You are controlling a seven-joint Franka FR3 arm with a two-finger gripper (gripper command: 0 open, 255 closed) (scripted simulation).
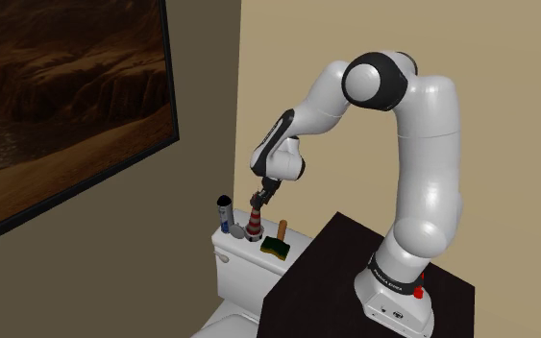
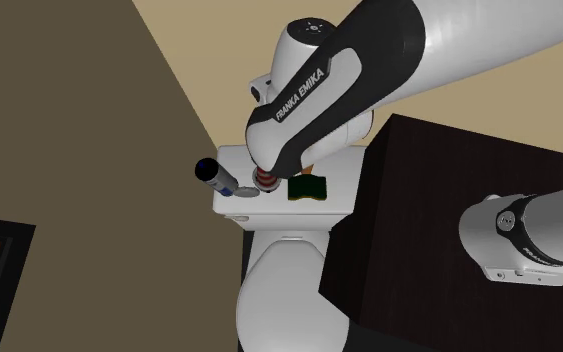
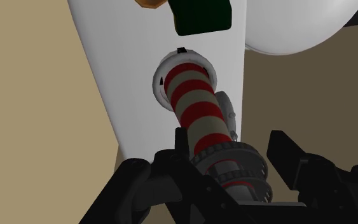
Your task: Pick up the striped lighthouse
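Over the toilet tank (image 1: 244, 272), my jaws stand spread around the striped lighthouse (image 3: 199, 105) top; I'd lower slightly, centre, then squeeze gently.

My gripper (image 3: 231, 156) is plain matt black, like hard moulded plastic. The striped lighthouse (image 3: 196, 108) has a smooth, painted-looking skin in red and cream bands with a soft sheen. The dark railing near its top looks finely toothed. The toilet tank (image 1: 244, 269) under it is white, smooth and glossy. My arm (image 1: 422, 144) wears smooth white shells with a gentle shine and darker, duller joints. The stand (image 1: 326, 278) is very dark and flat matt. The block (image 1: 278, 252) beside the lighthouse is dull green over yellow, and the thing behind it is brown like wood. The wall (image 1: 287, 58) is even, matt tan.
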